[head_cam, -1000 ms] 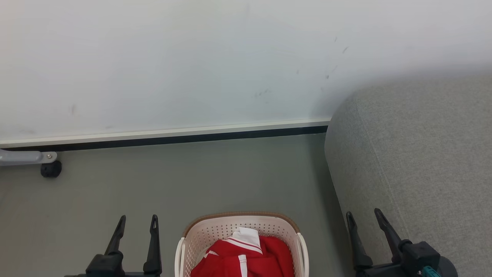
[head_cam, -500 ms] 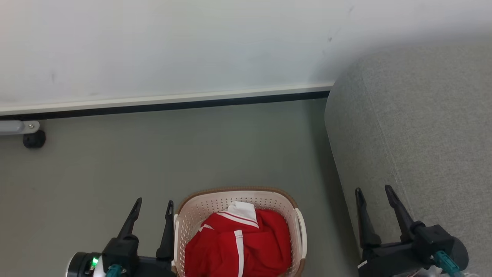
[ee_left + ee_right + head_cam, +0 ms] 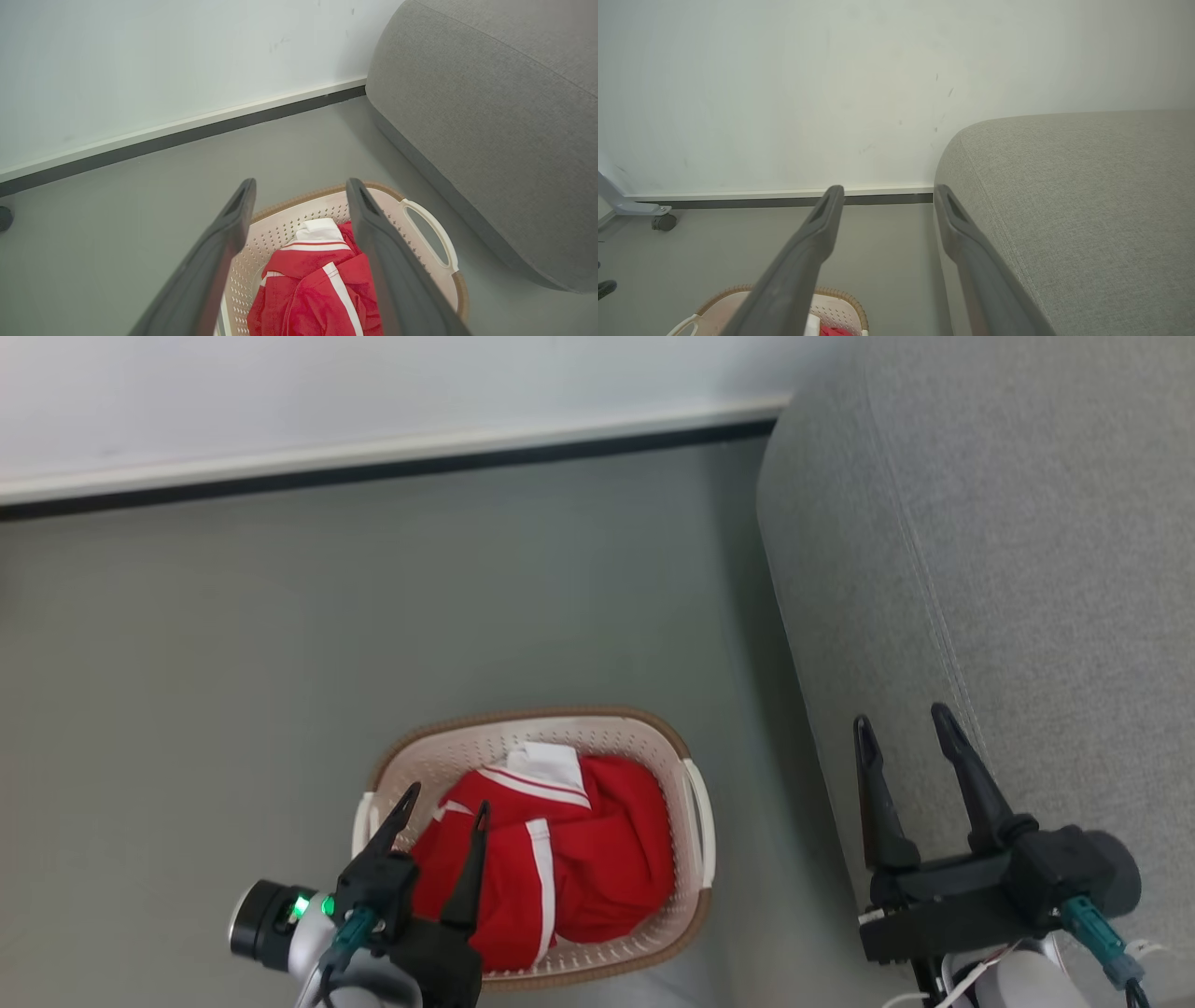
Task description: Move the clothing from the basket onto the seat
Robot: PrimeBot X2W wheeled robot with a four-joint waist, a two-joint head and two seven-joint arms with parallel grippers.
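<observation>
Reaching over the basket (image 3: 523,717), the robot's left gripper (image 3: 446,800) hangs with its two dark fingers spread wide and nothing between them. The tips point across the rim's near-left part toward the red clothing (image 3: 597,840) heaped inside. The clothing lies crumpled in the basket, white stripes and a white patch uppermost; none of it is on the seat (image 3: 1027,523) yet. The basket stands on the grey floor (image 3: 233,663), well out from the floor's wall edge and just beside the seat, probably set there to keep the carry short. The left arm is bent low, wrist angled so the fingers slant down at the heap, seemingly lining up a first pinch. The right gripper (image 3: 898,717), equally spread and empty, is poised over the seat's edge nearest the basket, fingers pointing toward the wall, apparently waiting.
</observation>
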